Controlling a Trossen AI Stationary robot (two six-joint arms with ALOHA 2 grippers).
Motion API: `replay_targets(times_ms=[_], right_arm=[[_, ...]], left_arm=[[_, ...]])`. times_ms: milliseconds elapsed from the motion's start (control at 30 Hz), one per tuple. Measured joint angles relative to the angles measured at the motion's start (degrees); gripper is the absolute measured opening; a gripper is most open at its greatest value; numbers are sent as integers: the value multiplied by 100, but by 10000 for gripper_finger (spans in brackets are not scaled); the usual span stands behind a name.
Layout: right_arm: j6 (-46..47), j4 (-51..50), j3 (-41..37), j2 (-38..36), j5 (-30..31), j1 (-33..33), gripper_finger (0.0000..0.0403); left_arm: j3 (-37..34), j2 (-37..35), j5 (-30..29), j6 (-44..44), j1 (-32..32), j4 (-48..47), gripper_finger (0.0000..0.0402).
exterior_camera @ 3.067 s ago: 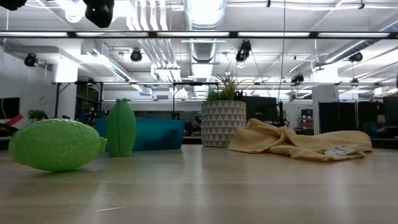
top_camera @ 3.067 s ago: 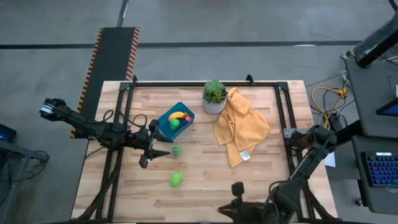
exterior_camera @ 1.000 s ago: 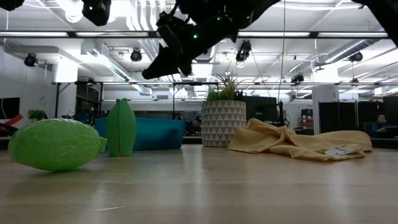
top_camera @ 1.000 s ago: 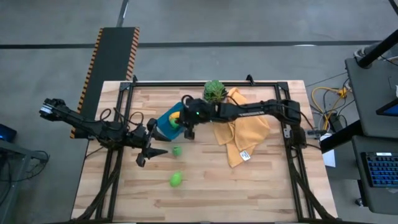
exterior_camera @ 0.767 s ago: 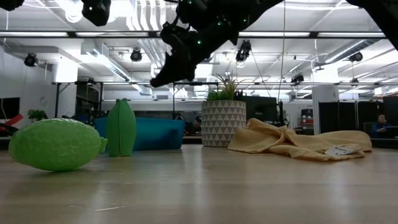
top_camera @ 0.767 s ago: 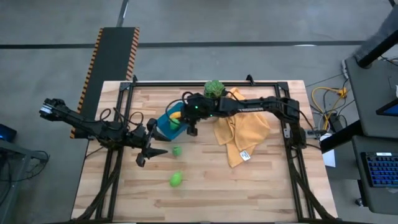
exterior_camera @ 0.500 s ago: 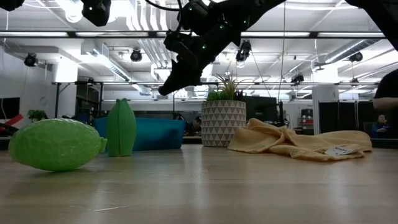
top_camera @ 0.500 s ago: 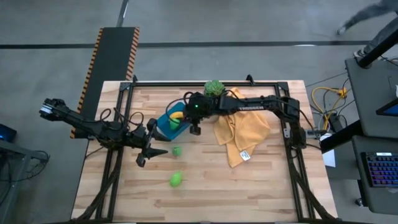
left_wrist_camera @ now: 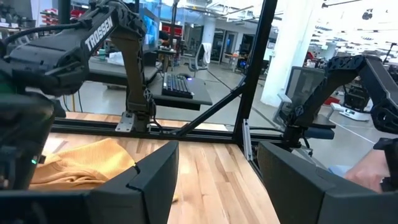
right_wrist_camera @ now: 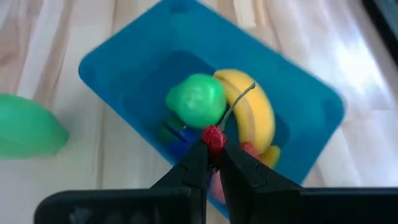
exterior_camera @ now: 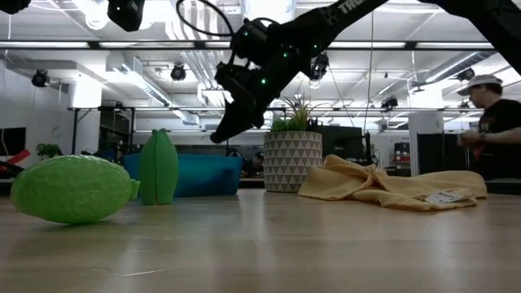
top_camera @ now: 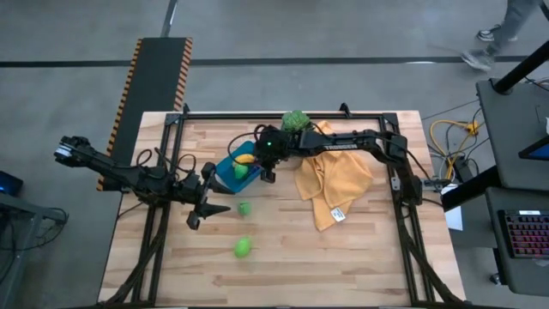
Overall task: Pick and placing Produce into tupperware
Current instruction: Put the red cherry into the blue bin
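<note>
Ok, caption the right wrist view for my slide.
Right gripper holds a small red cherry by its fingertips above the blue tupperware containing a banana.

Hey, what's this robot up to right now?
It is packing toy produce into a blue tupperware. The right gripper hangs over the container, shut on a small red piece with a thin stem. A banana and a green round piece already lie inside. Two green pieces sit on the table. The left gripper waits open beside the container.
</note>
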Motion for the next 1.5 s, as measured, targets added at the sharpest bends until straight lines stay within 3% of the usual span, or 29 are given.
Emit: replay_targets(times_ms=[1100, 1500], right_arm=[[116, -43, 7, 101, 2, -199, 24], [196, -32, 4, 101, 46, -201, 94]], left_arm=[[2, 0, 0, -2, -7, -9, 206], [2, -37, 0, 130, -4, -14, 206]])
